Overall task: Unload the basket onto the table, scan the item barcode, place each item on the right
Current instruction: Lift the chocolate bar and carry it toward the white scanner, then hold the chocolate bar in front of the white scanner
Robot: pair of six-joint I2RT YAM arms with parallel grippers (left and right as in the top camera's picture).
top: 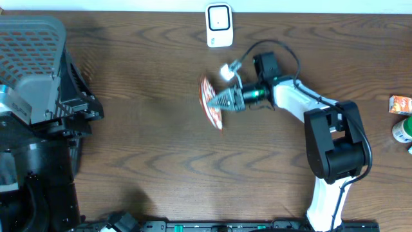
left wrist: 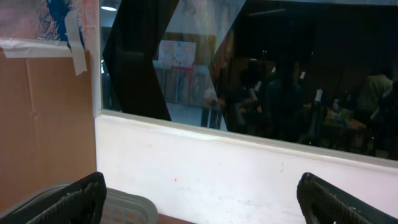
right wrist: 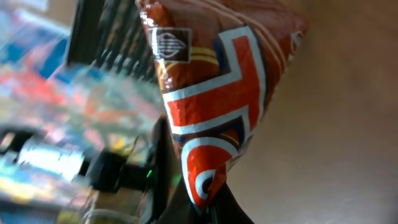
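Observation:
The item is a crinkly snack bag (top: 210, 104) in red, white and brown, held up above the table's middle. My right gripper (top: 222, 102) is shut on its edge and points left. In the right wrist view the bag (right wrist: 214, 93) fills the centre, pinched at its bottom corner by the gripper (right wrist: 214, 202). No barcode shows on the faces in view. A white scanner (top: 219, 26) stands at the table's far edge, up and slightly right of the bag. In the left wrist view my left gripper (left wrist: 199, 202) is open and empty, facing a white wall and window.
A grey plastic basket (top: 32, 51) sits on the table at the far left, and its rim (left wrist: 127, 208) shows beside my left finger (left wrist: 74, 199). An orange box (top: 400, 103) and a green-and-white bottle (top: 402, 129) stand at the right edge.

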